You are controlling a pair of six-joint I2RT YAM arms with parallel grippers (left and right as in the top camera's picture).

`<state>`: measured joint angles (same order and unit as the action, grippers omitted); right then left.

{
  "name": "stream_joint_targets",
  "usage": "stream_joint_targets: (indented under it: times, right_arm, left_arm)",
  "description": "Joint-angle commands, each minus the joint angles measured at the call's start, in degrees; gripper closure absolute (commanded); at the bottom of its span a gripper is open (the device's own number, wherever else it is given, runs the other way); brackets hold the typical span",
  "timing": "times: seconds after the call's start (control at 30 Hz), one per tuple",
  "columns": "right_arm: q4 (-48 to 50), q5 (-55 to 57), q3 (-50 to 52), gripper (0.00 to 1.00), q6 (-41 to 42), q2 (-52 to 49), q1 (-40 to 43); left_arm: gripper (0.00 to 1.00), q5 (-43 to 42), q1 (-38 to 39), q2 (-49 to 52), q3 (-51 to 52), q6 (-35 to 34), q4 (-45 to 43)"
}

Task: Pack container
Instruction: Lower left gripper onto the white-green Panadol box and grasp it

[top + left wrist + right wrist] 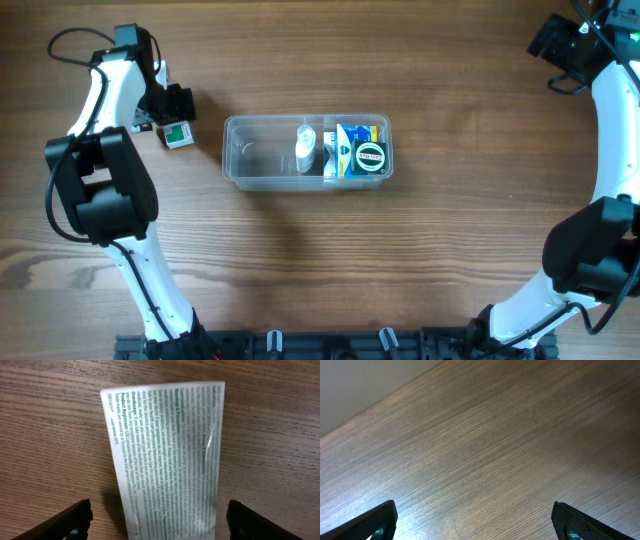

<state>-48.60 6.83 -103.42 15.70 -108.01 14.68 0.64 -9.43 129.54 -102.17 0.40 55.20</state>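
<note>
Between the wide-spread fingers (75, 519) of the left gripper (160, 525) lies a small white box (170, 450) printed in green, flat on the wooden table (50, 435), with a gap to each finger. Seen from overhead, this box sits at 9 o'clock from the container (240, 160), apart from it. The container stands mid-table and holds a white bottle (306, 147) near its middle, with a blue-and-yellow box (345, 148) and a green-labelled item (370, 157) at its 3 o'clock end. Far off at 2 o'clock, the right gripper (475, 527) hangs over plain wood, its jaws wide.
</note>
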Motion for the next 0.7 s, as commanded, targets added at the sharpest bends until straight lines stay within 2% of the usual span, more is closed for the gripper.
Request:
stream_joint_targets:
  times: [0.0, 0.6, 0.67]
  right_arm:
    - [0.2, -0.5, 0.0, 0.0, -0.5, -0.3, -0.2]
    - [0.1, -0.5, 0.0, 0.0, -0.5, -0.3, -0.2]
    - [0.1, -0.5, 0.0, 0.0, -0.5, -0.3, -0.2]
  left_arm:
    - [0.14, 0.7, 0.0, 1.0, 0.0, 0.7, -0.2]
    - [0.14, 0.7, 0.1, 1.6, 0.0, 0.7, 0.3]
    - [0.18, 0.7, 0.1, 1.6, 0.0, 0.7, 0.7]
